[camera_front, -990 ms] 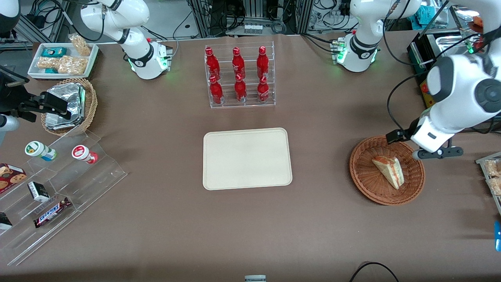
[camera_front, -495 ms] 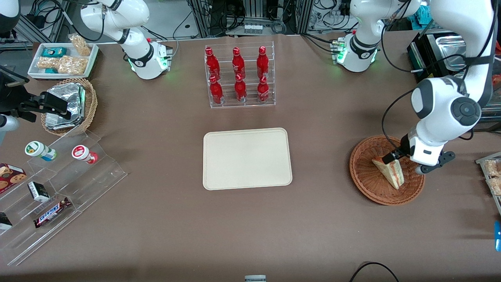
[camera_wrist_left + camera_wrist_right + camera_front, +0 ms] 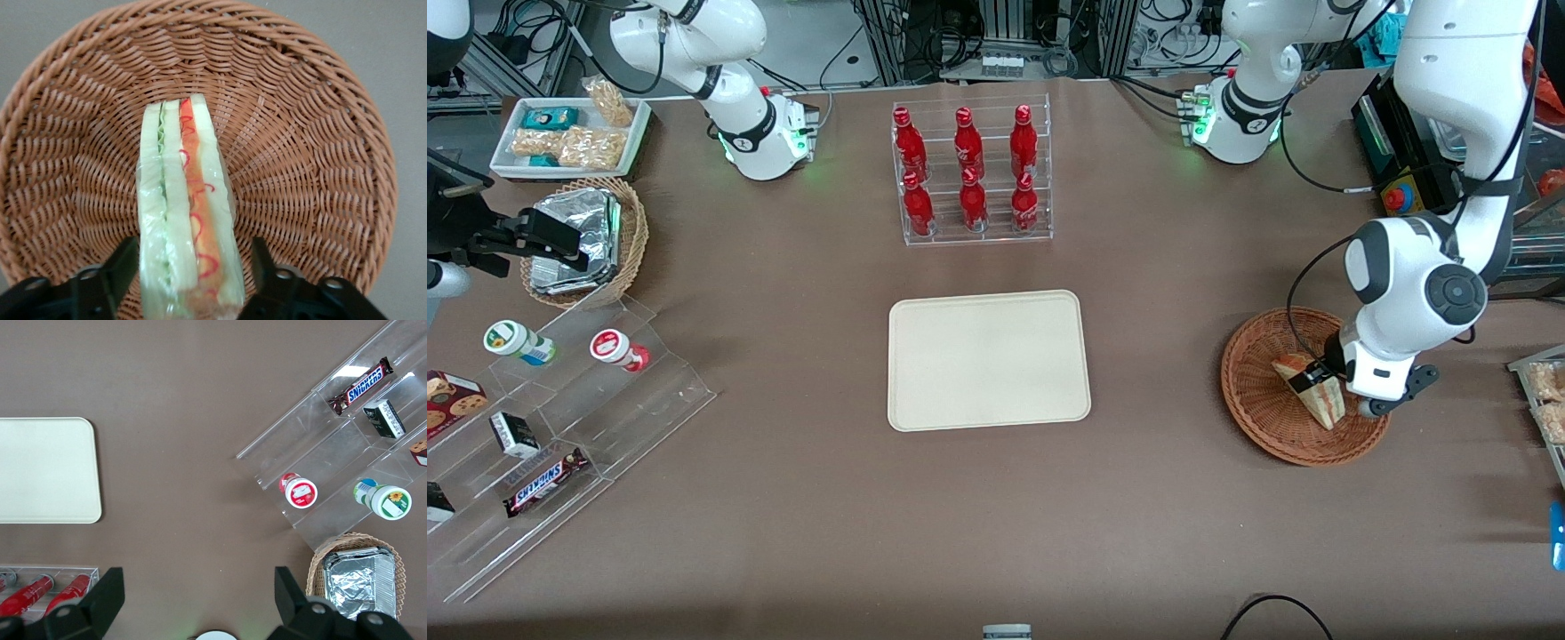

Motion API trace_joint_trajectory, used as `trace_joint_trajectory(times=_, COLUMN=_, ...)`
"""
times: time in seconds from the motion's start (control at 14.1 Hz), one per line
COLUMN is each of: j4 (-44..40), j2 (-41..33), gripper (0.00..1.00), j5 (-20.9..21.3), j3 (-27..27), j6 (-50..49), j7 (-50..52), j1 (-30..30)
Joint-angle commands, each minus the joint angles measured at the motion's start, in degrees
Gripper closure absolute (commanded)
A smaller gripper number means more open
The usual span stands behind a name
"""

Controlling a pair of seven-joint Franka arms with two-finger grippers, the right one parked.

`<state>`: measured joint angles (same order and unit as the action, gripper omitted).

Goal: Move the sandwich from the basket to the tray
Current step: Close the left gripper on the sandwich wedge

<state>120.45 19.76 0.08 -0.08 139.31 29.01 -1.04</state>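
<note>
Sandwich (image 3: 185, 213): in the basket (image 3: 1263, 427), cut edge up, long axis from thick end at the gripper (image 3: 190, 273) to its tip near the basket's centre.

Fingers (image 3: 120, 270): open, straddling the thick end, apparently not yet clamped.

Advice: close gently on the bread faces, lift straight, carry to the tray (image 3: 988, 360).

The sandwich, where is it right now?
The sandwich lies in the basket, toward the working arm's end of the table, between the open claw's fingers.

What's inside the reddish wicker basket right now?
Only the sandwich lies in the basket; the open claw straddles it. The weave under the sandwich is covered.
</note>
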Motion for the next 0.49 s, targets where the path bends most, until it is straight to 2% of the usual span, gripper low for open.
trace_joint_trajectory(times=0.0, j4=-1.18, j2=-0.06, gripper=0.94, j5=0.45, j3=-0.18, j6=-0.26, j7=0.87, j1=-0.10)
trace_joint_trajectory(times=0.21, j4=-3.19, j2=-3.40, gripper=0.95, j5=0.71, j3=-0.53, j6=-6.22, j7=-0.43, j1=0.51)
trace_joint_trajectory(times=0.42, j4=-10.03, j2=-4.38, gripper=0.94, j5=0.80, j3=-2.29, j6=-18.24, j7=-11.38, j1=4.01)
